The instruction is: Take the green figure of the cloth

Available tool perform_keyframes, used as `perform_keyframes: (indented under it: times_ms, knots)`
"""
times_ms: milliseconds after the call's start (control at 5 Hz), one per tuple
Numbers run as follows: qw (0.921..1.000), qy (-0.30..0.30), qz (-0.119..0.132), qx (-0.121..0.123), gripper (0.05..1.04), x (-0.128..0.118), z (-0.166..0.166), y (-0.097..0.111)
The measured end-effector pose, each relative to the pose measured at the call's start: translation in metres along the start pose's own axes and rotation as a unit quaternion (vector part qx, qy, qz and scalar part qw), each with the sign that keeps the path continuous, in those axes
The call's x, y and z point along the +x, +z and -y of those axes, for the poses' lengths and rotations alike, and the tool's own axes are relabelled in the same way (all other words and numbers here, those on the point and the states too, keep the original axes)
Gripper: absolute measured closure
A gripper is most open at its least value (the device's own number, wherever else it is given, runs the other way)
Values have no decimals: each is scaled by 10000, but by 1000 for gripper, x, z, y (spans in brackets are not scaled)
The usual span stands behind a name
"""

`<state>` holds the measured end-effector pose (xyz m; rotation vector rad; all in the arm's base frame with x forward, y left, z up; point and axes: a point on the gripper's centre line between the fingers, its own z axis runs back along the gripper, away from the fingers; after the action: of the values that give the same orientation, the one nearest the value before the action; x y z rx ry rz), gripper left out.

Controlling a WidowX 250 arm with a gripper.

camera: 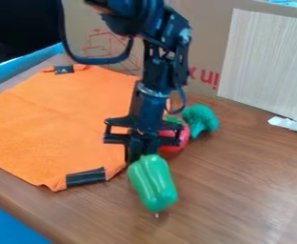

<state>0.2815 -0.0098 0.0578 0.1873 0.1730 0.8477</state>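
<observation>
Camera view: A black robot arm (156,78) reached down from the top edge, its gripper (141,151) over the wooden table (240,190), just beside an orange cloth (65,119).
Gripper: Its fingers were clamped on the upper end of a green toy bell pepper (153,185).
Green toy bell pepper: It hung tilted, off the cloth and near its close right corner; whether the lower tip touched the wood, an onlooker could not tell.
Orange cloth: It lay flat, with a black strip (85,177) at the near corner and a dark tag (64,69) at the far one.
Behind the gripper: A red toy vegetable (175,143), partly hidden, sat near green toy broccoli (201,119).
Backdrop: Cardboard (205,43) with red print stood beside a pale wood-grain panel (265,62).
</observation>
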Motion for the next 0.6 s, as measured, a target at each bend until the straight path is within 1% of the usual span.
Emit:
perform_keyframes:
  times_ms: [200, 400, 600]
  knots:
    - [10000, 50, -10, 11, 932, 2, 4, -8]
    - [9999, 96, -24, -46, 740, 1, 7, -9]
    - [9998, 104, -117, -84, 480, 3, 2, -9]
